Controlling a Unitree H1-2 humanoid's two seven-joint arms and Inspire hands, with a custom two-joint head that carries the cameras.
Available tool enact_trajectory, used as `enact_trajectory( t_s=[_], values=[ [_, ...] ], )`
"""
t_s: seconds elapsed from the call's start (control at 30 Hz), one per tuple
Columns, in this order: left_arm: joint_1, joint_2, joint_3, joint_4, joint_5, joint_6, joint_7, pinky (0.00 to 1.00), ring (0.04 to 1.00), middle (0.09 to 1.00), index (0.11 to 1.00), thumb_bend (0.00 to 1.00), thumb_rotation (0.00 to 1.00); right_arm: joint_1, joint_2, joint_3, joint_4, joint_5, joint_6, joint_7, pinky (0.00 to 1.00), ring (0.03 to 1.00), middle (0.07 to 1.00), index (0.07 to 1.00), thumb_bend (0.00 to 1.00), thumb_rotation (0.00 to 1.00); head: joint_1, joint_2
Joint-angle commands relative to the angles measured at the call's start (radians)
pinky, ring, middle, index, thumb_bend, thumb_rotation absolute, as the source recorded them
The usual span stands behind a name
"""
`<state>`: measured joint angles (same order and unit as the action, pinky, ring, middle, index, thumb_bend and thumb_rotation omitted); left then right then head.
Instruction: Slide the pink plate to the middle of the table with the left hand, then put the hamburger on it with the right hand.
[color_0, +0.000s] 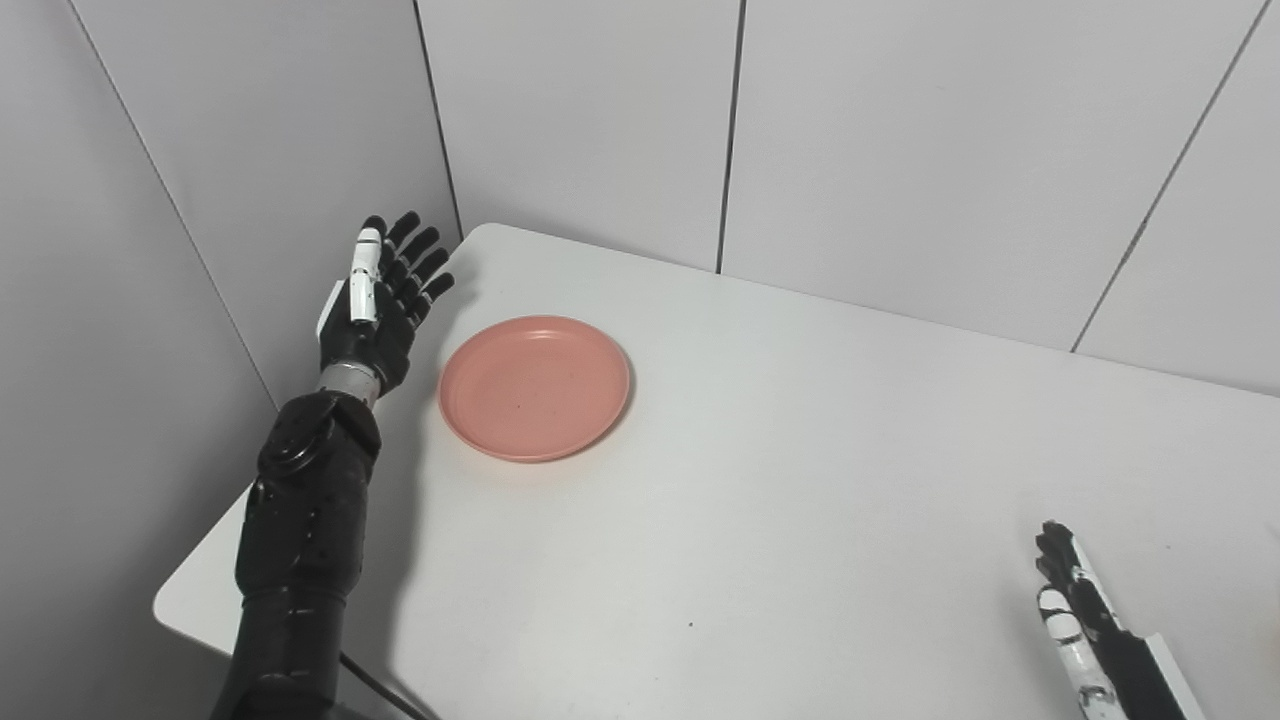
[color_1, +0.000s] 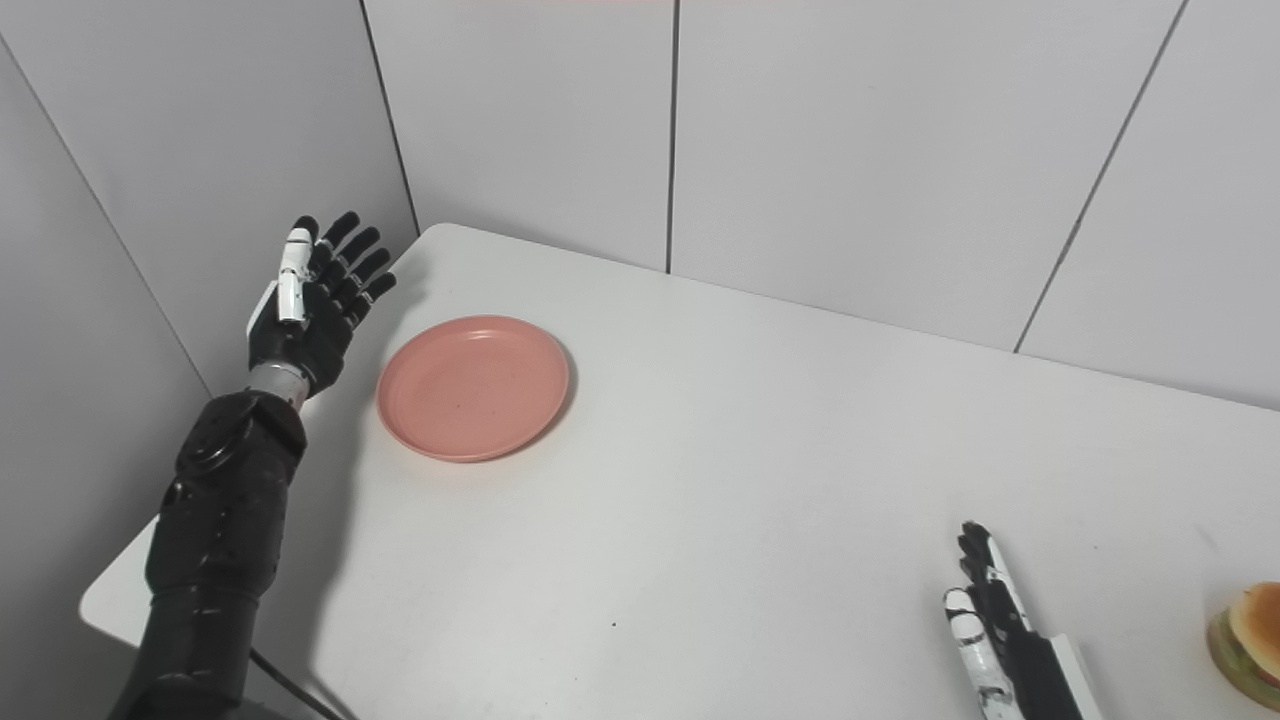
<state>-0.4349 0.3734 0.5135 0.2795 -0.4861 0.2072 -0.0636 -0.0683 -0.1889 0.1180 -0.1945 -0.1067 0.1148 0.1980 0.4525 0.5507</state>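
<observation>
The pink plate lies flat and empty on the white table, toward its far left corner. My left hand is raised just left of the plate, open, fingers straight and spread, a small gap from the rim. At the bottom right my right hand rests low over the table with fingers extended, open and holding nothing. The hamburger sits at the right edge of the right eye view, to the right of that hand; it is out of the left eye view.
Grey panel walls close in the table at the back and left, meeting at the corner behind my left hand. The table's left edge runs under my left forearm.
</observation>
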Motion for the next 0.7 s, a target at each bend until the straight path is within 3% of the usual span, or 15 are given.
enact_trajectory(
  t_s=[0.0,0.3,0.67],
  values=[
    [-0.022,0.036,0.007,0.017,-0.007,-0.050,-0.020,0.91,0.900,0.905,0.899,0.38,1.00,-0.002,-0.009,-0.007,-0.026,0.009,0.003,0.004,1.00,1.000,0.996,1.000,0.00,1.00,-0.001,0.001],
    [-0.017,0.041,-0.002,0.103,-0.016,-0.083,-0.072,0.96,0.928,0.923,0.921,0.40,1.00,-0.003,-0.010,-0.009,-0.034,0.011,0.013,0.007,1.00,1.000,0.995,0.998,0.00,1.00,-0.001,0.010],
    [0.004,0.019,-0.026,0.150,0.007,-0.124,-0.077,0.92,0.908,0.906,0.907,0.41,1.00,-0.003,-0.010,-0.010,-0.040,0.029,0.019,0.010,1.00,1.000,0.998,0.998,0.00,1.00,-0.005,0.021]
  ],
)
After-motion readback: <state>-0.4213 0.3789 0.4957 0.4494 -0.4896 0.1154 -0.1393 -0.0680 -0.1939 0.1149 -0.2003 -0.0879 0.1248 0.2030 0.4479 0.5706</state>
